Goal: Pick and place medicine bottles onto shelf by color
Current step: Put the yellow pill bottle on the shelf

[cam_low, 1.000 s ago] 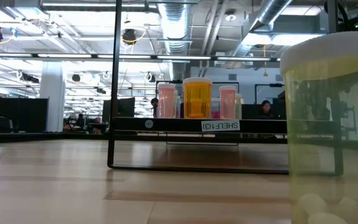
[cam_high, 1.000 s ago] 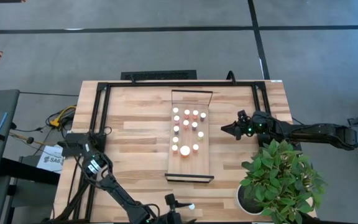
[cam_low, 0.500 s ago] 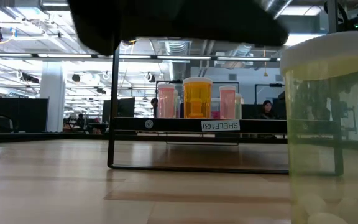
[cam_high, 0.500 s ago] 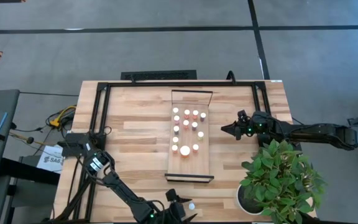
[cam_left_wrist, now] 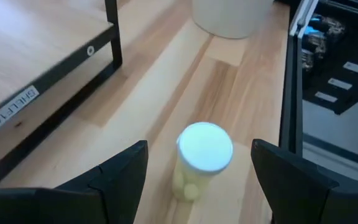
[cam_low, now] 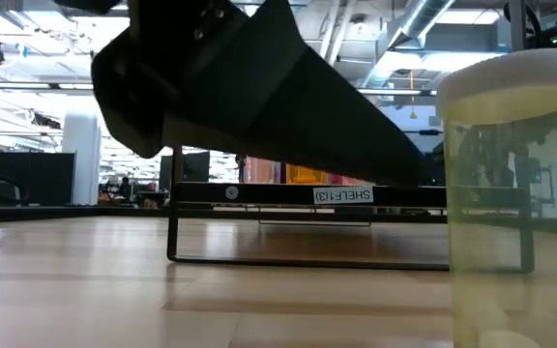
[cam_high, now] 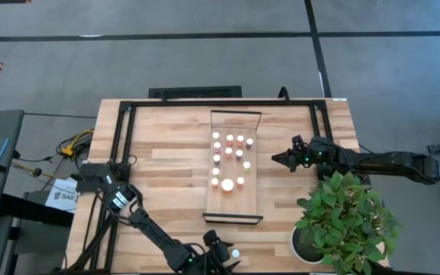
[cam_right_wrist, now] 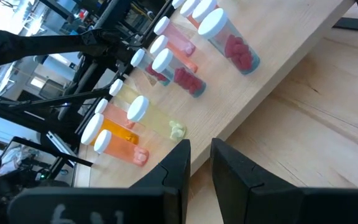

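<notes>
One pale cylindrical bottle (cam_left_wrist: 202, 163), round white cap, smooth wooden tabletop (cam_left_wrist: 241, 87)

L pincer (cam_left_wrist: 197, 171) open, low at near table edge; R pincer (cam_right_wrist: 196, 163) shut, mid-right.

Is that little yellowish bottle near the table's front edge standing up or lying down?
Standing upright: the yellowish bottle shows its white cap on top, and it stands vertical in the low view.
</notes>
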`<control>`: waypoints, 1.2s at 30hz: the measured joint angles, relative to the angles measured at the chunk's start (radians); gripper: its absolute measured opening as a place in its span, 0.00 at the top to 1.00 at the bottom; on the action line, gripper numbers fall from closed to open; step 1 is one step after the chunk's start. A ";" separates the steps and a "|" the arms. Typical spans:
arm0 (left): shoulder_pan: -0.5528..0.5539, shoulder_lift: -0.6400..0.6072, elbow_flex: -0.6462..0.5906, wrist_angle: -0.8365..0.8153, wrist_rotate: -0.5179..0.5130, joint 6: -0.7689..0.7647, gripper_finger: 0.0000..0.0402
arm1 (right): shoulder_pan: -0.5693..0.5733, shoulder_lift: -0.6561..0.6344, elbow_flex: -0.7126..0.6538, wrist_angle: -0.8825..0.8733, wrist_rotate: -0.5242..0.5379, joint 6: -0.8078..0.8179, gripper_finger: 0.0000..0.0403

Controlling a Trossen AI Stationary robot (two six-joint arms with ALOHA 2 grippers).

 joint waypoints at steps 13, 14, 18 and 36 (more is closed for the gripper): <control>0.010 0.000 0.000 -0.056 0.018 0.069 0.32 | 0.000 0.000 0.000 -0.016 0.000 0.000 0.79; 0.010 0.000 0.000 -0.059 0.018 0.068 0.32 | 0.000 0.000 0.000 -0.016 0.000 0.000 0.79; 0.010 0.000 0.000 -0.065 0.021 0.069 0.37 | 0.000 0.000 0.000 -0.016 0.000 0.000 0.79; 0.019 0.000 0.000 -0.014 0.035 0.068 0.74 | 0.000 0.000 0.000 -0.015 0.000 0.000 0.79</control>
